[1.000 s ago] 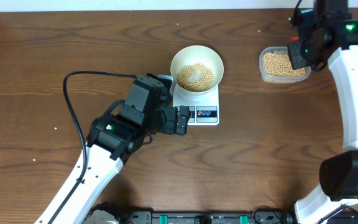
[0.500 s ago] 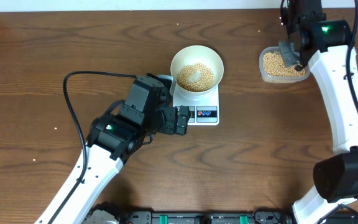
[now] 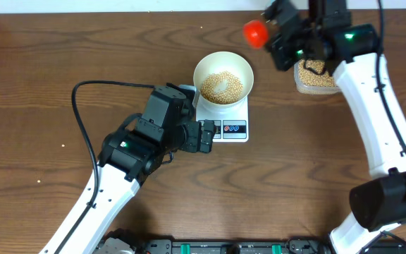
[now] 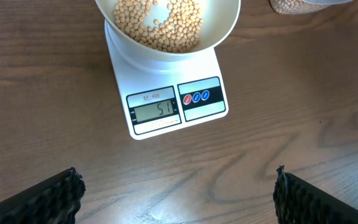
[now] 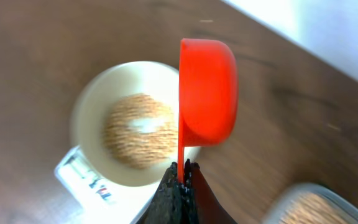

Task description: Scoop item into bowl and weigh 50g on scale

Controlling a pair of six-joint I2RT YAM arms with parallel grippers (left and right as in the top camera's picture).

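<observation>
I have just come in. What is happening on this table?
The right end effector holds a red scoop in the air between the tub of beans and the white bowl. The bowl sits on the scale with beans in it, and the display reads 51. The left end effector hovers open in front of the scale.

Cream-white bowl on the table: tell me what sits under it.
A small white rectangular digital scale, display reading 51; the round cream-white bowl covers its weighing platform.

The brown wooden table [image 3: 294, 162] carries a white scale [image 3: 235, 130] and clear tub [image 3: 314, 81].
</observation>
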